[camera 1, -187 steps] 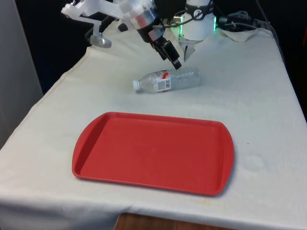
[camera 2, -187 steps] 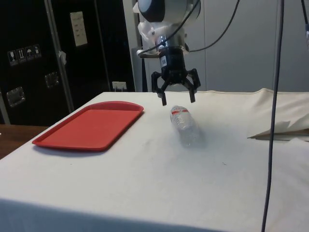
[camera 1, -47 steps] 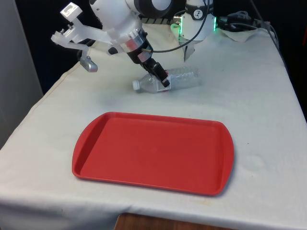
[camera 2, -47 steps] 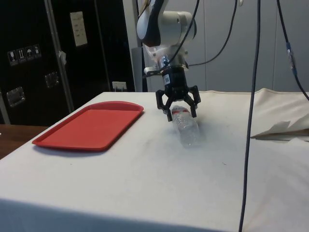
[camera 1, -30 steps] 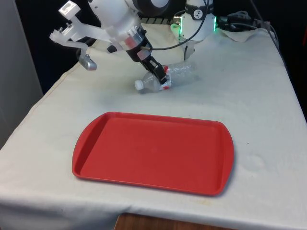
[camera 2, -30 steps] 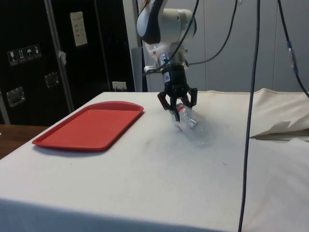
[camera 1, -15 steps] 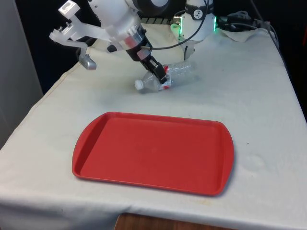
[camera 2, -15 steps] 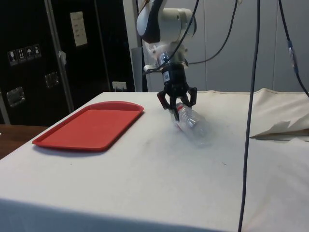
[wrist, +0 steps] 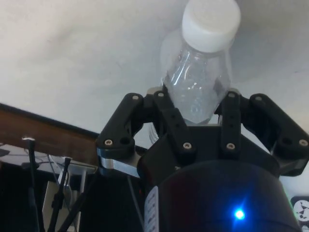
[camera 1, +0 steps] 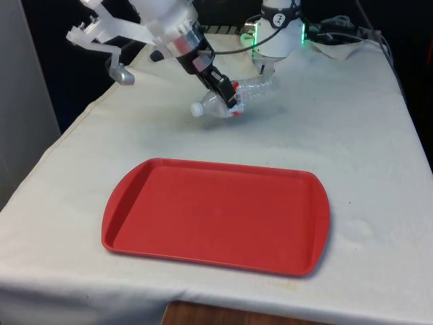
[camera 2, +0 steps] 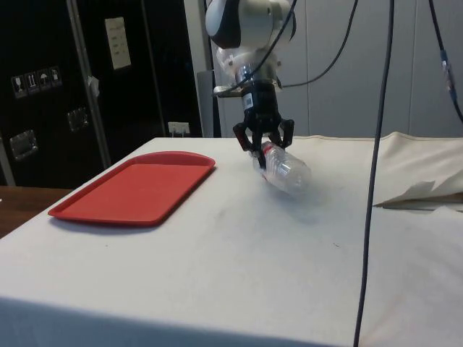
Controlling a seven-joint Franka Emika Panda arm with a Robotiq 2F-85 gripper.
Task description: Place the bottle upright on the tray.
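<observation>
A: What is hidden or cut off, starting from the near side?

B: The near edge of the surface [camera 1: 379,291] is seen just above the front view's lower border. Nothing is covered on the red tray [camera 1: 216,215], which is seen whole and bare. Farther back, the middle of the bottle [camera 1: 233,97] is masked by the hand [camera 1: 228,95], and its label is seen only as a red scrap.

A: How much open room is seen?

B: Bare white cloth is seen between the tray's far rim and the bottle, and more on the front view's right, out to the surface's edge. Cables and crumpled cloth are seen at the far end.

A: Where is the bottle held relative to the hand?

B: It is clamped between the fingers [wrist: 170,116] near the neck, off the cloth, tilted, with the white cap [wrist: 211,18] lower and pointing to the front view's left. In the side view the clear body [camera 2: 286,172] trails away from the hand [camera 2: 262,147].
</observation>
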